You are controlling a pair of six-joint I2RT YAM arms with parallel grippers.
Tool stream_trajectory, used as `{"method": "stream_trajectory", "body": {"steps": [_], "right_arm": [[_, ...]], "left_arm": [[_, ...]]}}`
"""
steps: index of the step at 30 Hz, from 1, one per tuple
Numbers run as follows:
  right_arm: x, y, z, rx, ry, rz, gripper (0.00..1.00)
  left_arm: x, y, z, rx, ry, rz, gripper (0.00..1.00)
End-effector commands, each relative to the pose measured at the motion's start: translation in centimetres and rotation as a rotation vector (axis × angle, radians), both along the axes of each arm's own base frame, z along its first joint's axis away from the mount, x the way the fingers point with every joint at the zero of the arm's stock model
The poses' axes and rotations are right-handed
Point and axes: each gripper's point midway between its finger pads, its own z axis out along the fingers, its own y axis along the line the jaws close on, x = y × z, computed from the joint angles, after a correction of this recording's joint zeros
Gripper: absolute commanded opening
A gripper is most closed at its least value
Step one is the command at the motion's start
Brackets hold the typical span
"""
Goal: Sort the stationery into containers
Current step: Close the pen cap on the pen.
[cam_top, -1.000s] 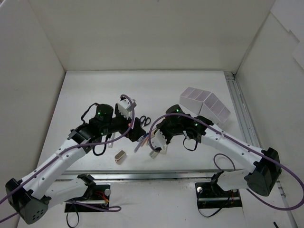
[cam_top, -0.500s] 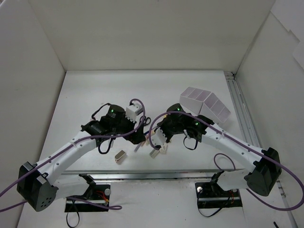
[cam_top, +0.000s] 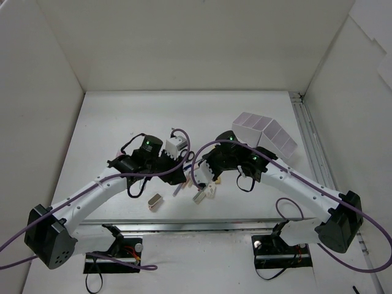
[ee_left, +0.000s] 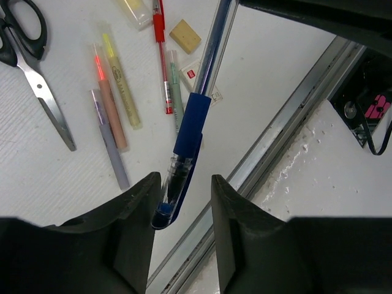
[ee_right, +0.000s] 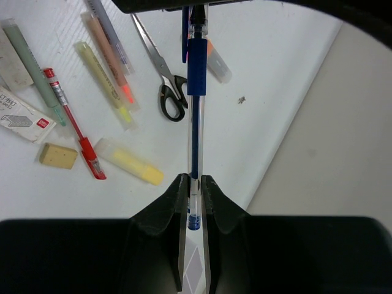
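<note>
- Blue ballpoint pen with a clear plastic barrel and a dark-blue rubber sleeve (ee_right: 196,67) runs straight up the middle of the right wrist view, held off the white table (cam_top: 122,116) and bridging the two arms.
- Right gripper (ee_right: 193,180), at the lower middle of its own view, is pinched tight on one end of the barrel, with no gap on either side.
- Left gripper (ee_left: 185,184) straddles the pen's other end at the lower middle of the left wrist view. Its jaws stand partly apart: the pen lies against one finger and daylight shows beside the other, so it does not look to be gripping.
- As a judgement, the pen is light and stiff. Its smooth barrel is probably slippery, and held by one end it may pivot, so the rubber sleeve looks the surest place to hold it.
- Loose on the table below lie black-handled steel scissors (ee_left: 44,92), a thin red pen (ee_right: 72,122), a capped yellow marker (ee_right: 128,160) and a small beige eraser (ee_right: 58,155).
- White plastic tray with divided compartments (cam_top: 263,135) sits right of centre in the top view, well apart from the pen.
</note>
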Motion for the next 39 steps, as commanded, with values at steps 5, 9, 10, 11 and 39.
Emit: {"method": "stream_trajectory", "body": {"steps": [5, 9, 10, 11, 39], "right_arm": [[0.8, 1.1, 3.1, 0.09, -0.04, -0.01, 0.0], [0.5, 1.2, 2.7, 0.077, -0.049, 0.017, 0.0], [0.6, 1.1, 2.6, 0.076, -0.047, 0.017, 0.0], [0.2, 1.4, 2.6, 0.08, -0.042, 0.031, 0.0], [-3.9, 3.9, 1.9, 0.124, 0.05, 0.159, 0.0]], "left_arm": [[1.0, -1.1, 2.0, -0.061, -0.062, -0.026, 0.14], [1.2, -1.3, 2.6, -0.071, -0.078, -0.036, 0.0], [1.3, -1.5, 2.7, -0.076, -0.082, -0.04, 0.0], [1.3, -1.6, 2.8, -0.08, -0.082, -0.044, 0.0], [5.4, -3.8, 6.9, -0.129, -0.174, 0.003, 0.0]]}}
